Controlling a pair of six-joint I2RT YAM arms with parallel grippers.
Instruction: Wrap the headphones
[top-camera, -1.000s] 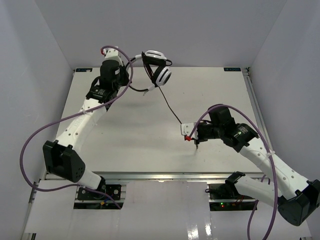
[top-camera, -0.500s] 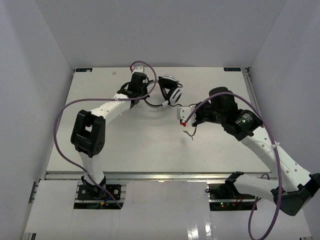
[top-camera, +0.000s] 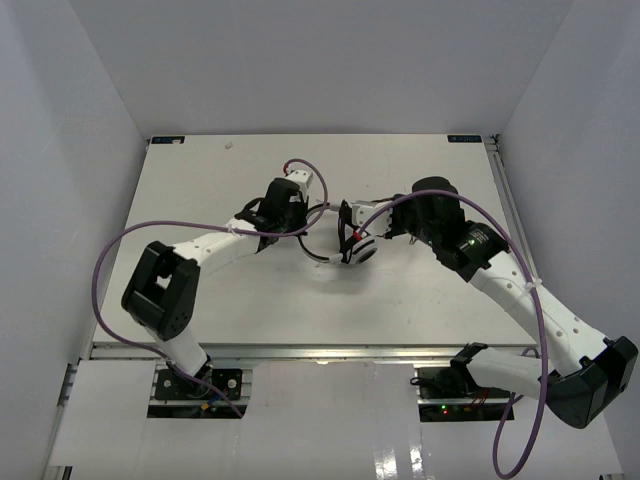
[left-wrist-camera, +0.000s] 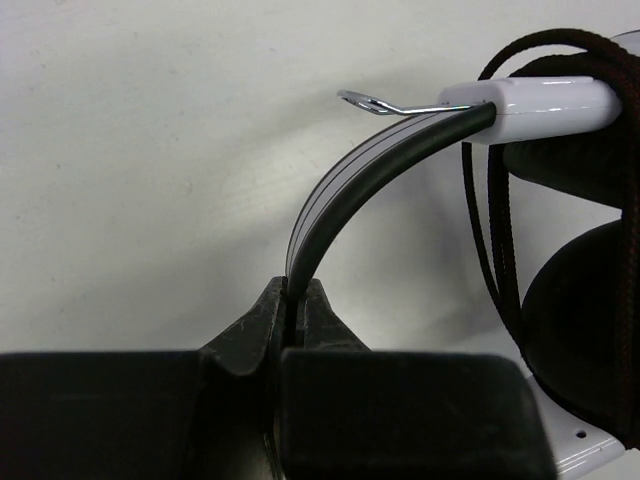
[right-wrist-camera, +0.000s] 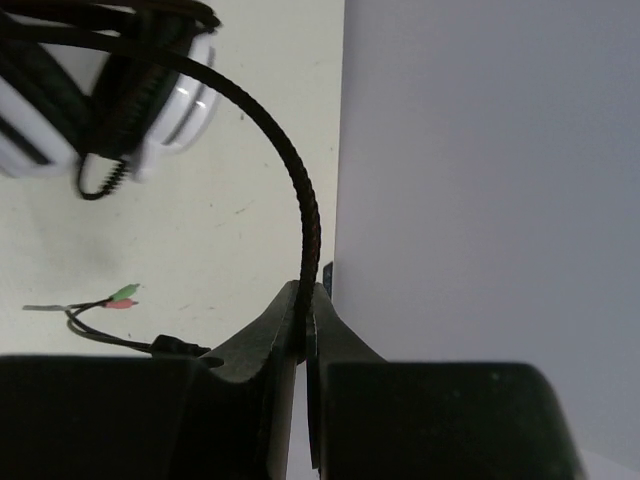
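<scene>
Headphones (top-camera: 355, 245) pinched from both sides over the middle of the counter (top-camera: 250, 300).
A hard pull by the right gripper (right-wrist-camera: 305, 315), clenched on the cord (right-wrist-camera: 300, 200), could have dragged the headband (left-wrist-camera: 335, 195) out of the left gripper's (left-wrist-camera: 295, 305) pinch, or slackened the wound turns (plugs (right-wrist-camera: 122, 297) lay loose); the earcups (right-wrist-camera: 190, 100) sat between the grippers, just beyond their fingertips.

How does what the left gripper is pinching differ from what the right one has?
The left gripper clamps the headband, a flat wide strip; the right gripper clamps the cord, thin and round. The headband is smooth and glossy; the cord is braided. Both are black, curved, and pinched at the fingertips.
</scene>
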